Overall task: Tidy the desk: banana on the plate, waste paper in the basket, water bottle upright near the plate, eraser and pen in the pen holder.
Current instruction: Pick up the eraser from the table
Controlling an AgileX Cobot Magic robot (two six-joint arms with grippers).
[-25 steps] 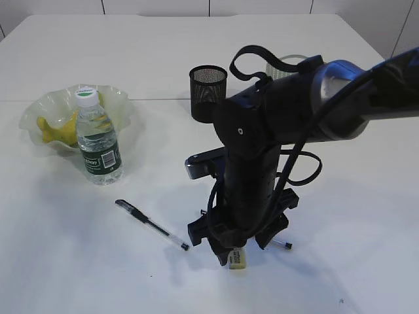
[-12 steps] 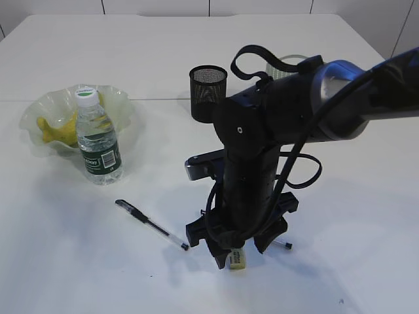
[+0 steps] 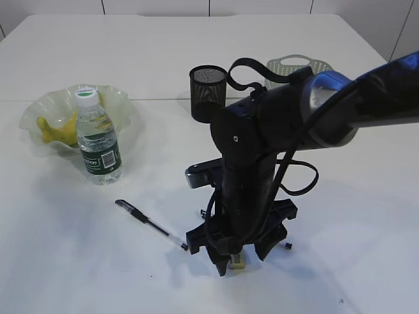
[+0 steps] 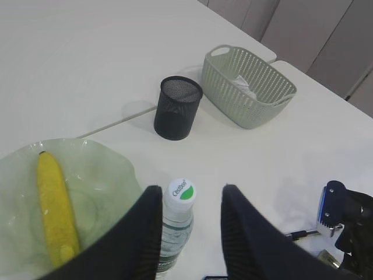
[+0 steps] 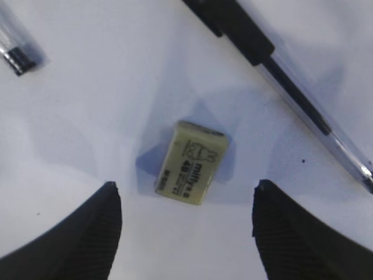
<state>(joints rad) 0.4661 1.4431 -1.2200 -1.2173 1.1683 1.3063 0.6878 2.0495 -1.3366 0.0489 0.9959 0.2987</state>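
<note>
Two tools, and we're hanging the right one straight over the eraser (image 5: 192, 163) with its jaws spread wide.

We're seeing the right tool (image 5: 185, 230) straddling the eraser on the counter (image 3: 78, 275) without touching it, a pen (image 3: 152, 225) lying just beside. Our left tool (image 4: 191, 233) is sitting partly open, gripping nothing, facing the upright water bottle (image 3: 97, 136) from a distance, next to the plate (image 3: 39, 108) with the banana (image 4: 53, 203). Pen holder (image 3: 208, 92) and basket (image 4: 247, 85) are standing further back.

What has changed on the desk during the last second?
The right arm sank lower, bringing its open jaws down around the eraser, not yet gripped. The bottle, pen, pen holder and plate stayed put.
</note>
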